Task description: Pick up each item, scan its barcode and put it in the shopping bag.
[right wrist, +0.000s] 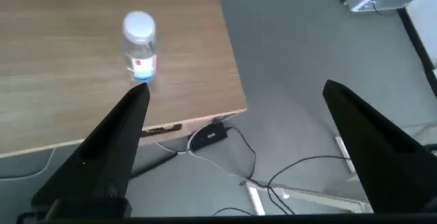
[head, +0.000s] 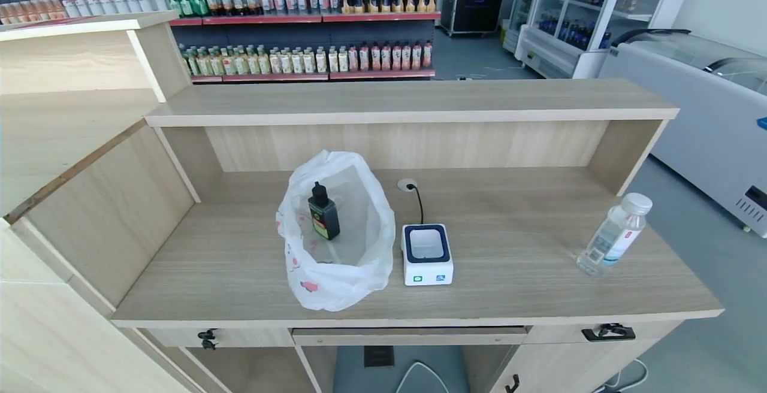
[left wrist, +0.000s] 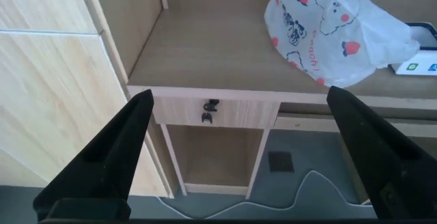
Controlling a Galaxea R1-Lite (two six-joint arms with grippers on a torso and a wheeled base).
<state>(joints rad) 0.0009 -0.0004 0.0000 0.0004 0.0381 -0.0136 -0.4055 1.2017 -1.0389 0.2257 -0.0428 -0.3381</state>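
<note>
A white plastic shopping bag [head: 335,243] stands open on the wooden counter [head: 509,243], left of centre, with a dark bottle [head: 323,210] upright inside it. Right of the bag sits the white barcode scanner [head: 426,253], its cable running to a hole in the counter. A clear water bottle [head: 614,235] stands upright near the counter's right edge. The left gripper [left wrist: 239,156] hangs open above and in front of the counter's left end, with the bag [left wrist: 334,29] beyond it. My right gripper [right wrist: 239,149] is open off the counter's right edge, the water bottle [right wrist: 140,46] beyond its fingers.
A raised wooden shelf [head: 407,102] backs the counter and a side panel [head: 114,201] walls its left end. Drawers with black handles [head: 608,332] sit under the front edge. Cables [right wrist: 225,156] lie on the grey floor to the right. Store shelves and freezers stand behind.
</note>
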